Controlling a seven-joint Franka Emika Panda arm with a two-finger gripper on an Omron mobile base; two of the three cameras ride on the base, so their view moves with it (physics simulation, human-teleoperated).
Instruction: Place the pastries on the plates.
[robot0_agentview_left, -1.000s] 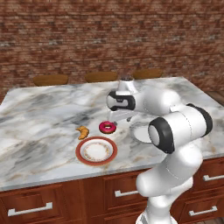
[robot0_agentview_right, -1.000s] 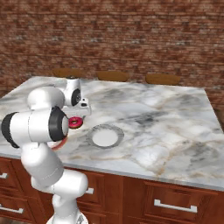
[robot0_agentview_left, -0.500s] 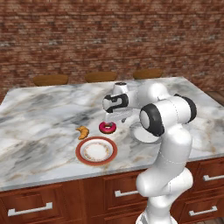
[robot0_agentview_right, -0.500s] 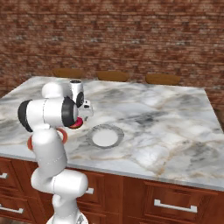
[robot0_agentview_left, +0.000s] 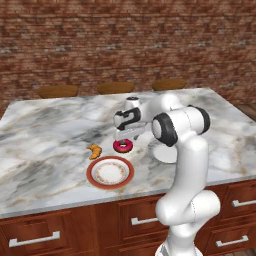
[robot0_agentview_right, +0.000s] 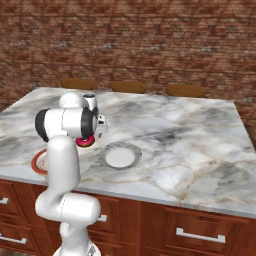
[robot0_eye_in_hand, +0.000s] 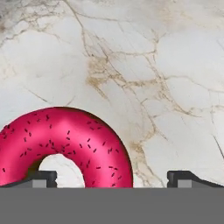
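Note:
The ring donut (robot0_agentview_left: 123, 145) with dark pink-red icing lies flat on the marble counter, just behind the red-rimmed plate (robot0_agentview_left: 110, 172). My gripper (robot0_agentview_left: 125, 135) hangs right above it, pointing down. In the hand view the donut (robot0_eye_in_hand: 65, 140) sits at lower left; my gripper (robot0_eye_in_hand: 112, 177) is open, its fingertips (robot0_eye_in_hand: 41, 177) spread wide with the donut's right half between them. The golden croissant (robot0_agentview_left: 94, 150) lies left of the donut. The white grey-rimmed plate (robot0_agentview_right: 119, 156) is bare, to the donut's right. From the right base view the donut (robot0_agentview_right: 85, 143) peeks out behind my arm.
Three wooden stool tops (robot0_agentview_left: 116, 88) line the counter's far edge before a brick wall. The marble counter (robot0_agentview_left: 45, 130) stretches wide to the left and right (robot0_agentview_right: 200, 145). My own arm stands over the white plate's right side in the left base view.
The hand has shifted slightly left and lower over the donut, and the arm's elbow has swung upright. Donut, croissant and plates have not moved.

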